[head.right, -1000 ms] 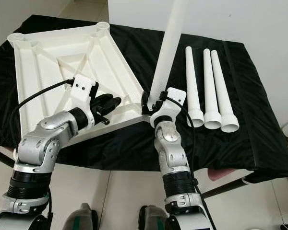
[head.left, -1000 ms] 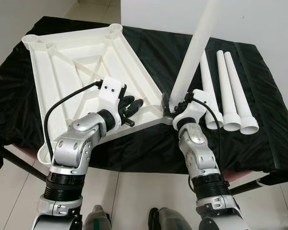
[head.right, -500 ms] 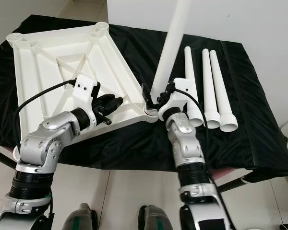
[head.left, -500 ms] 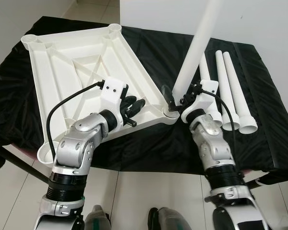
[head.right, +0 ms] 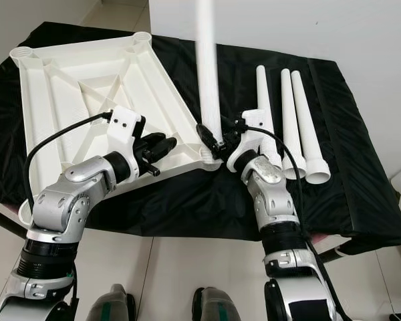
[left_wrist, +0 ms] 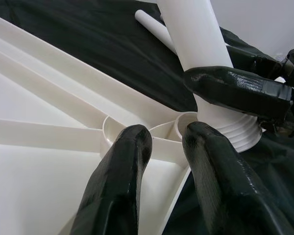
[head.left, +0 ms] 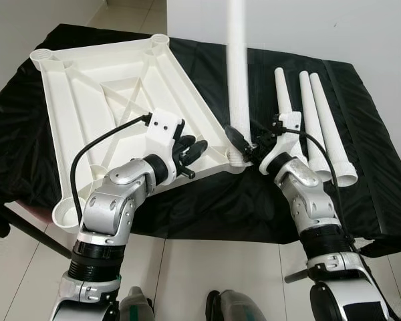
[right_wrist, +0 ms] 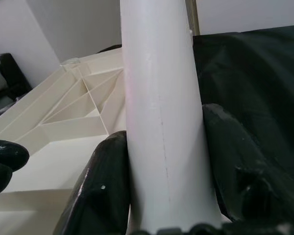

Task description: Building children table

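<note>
The white plastic tabletop (head.left: 100,93) lies upside down on the black-draped table, ribs up. My left gripper (head.left: 190,150) is open above the tabletop's near edge, nothing between its fingers (left_wrist: 122,171), right beside the corner socket (left_wrist: 116,128). My right gripper (head.left: 244,148) is shut on a white table leg (head.left: 237,67) low on its shaft. The leg (right_wrist: 161,112) stands nearly upright, its wide threaded foot (left_wrist: 235,132) at the tabletop's near right corner. Black fingers (right_wrist: 100,191) press the leg from both sides.
Three more white legs (head.left: 321,127) lie side by side on the black cloth (head.left: 207,73) to the right of my right arm. The table's front edge runs just below both wrists, with tiled floor (head.left: 180,267) beneath. A white wall rises behind the table.
The held leg has swung from leaning right to nearly upright over the corner. My right forearm has shifted to the right. The left gripper stays above the tabletop's edge.
</note>
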Robot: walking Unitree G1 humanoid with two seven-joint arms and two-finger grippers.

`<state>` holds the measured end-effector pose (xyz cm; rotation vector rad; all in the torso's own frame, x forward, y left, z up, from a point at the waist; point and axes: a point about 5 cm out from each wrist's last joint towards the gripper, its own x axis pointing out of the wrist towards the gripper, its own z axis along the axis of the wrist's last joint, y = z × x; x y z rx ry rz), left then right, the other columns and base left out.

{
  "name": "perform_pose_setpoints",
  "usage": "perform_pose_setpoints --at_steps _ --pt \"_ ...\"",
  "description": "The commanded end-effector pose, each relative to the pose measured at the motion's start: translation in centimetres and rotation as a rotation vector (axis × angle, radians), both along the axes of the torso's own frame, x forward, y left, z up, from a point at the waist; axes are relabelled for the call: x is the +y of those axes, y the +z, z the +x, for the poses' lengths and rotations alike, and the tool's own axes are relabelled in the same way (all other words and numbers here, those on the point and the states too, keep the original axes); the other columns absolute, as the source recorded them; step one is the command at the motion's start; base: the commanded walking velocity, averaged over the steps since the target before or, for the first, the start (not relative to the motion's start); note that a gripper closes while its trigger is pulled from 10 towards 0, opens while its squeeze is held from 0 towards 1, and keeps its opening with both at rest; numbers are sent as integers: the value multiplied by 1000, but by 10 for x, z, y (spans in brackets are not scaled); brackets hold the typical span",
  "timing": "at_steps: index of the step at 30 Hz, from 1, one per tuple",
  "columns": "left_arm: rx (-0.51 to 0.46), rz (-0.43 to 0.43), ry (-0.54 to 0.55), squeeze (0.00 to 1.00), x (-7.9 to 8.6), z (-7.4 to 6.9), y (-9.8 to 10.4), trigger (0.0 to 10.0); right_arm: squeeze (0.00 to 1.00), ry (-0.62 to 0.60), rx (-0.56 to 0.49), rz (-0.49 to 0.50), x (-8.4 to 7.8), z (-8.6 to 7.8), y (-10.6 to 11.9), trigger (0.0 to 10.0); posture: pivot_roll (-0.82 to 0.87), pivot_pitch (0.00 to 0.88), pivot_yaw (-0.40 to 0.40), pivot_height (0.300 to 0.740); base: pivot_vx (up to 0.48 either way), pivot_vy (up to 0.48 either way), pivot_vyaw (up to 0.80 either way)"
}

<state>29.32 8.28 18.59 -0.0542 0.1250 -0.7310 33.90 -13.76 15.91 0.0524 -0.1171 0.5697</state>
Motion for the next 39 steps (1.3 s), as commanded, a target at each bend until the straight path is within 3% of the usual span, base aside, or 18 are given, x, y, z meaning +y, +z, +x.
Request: perform_pose_setpoints --at_steps 1,9,15,16,17,29,35,36,39 --pt "-2 16 80 0 2 1 0 10000 0 -4 33 20 -4 0 -7 0 8 27 -62 740 0 0 0" --pt "2 15 85 0 2 1 -1 10000 0 -20 47 25 -8 2 -10 0 9 34 -61 740 0 0 0" --pt "-14 -35 43 0 2 2 10 10000 0 -4 14 121 -12 4 -1 0 14 35 -68 740 0 0 0" --pt "-13 -63 18 204 1 2 14 10000 0 2 12 117 -12 4 0 7490 14 35 -68 740 0 0 0" --pt "-5 -101 -8 1000 0 1 18 10000 0 4 5 106 -12 4 1 10000 10 35 -68 740 0 0 0" --pt "23 -236 -227 1000 -8 8 43 10000 0 82 -48 97 -11 4 12 10000 3 36 -74 740 0 0 0" --pt "31 -236 -234 1000 -10 15 46 10000 0 149 -77 111 -7 0 18 10000 -4 34 -72 740 0 0 0" --pt "48 -256 -230 0 -11 20 47 10000 0 171 -82 114 -5 -2 19 10000 -8 34 -71 740 0 0 0" --pt "68 -279 -235 0 -11 27 50 10000 0 209 -87 117 -3 -6 19 10000 -12 34 -71 740 0 0 0"
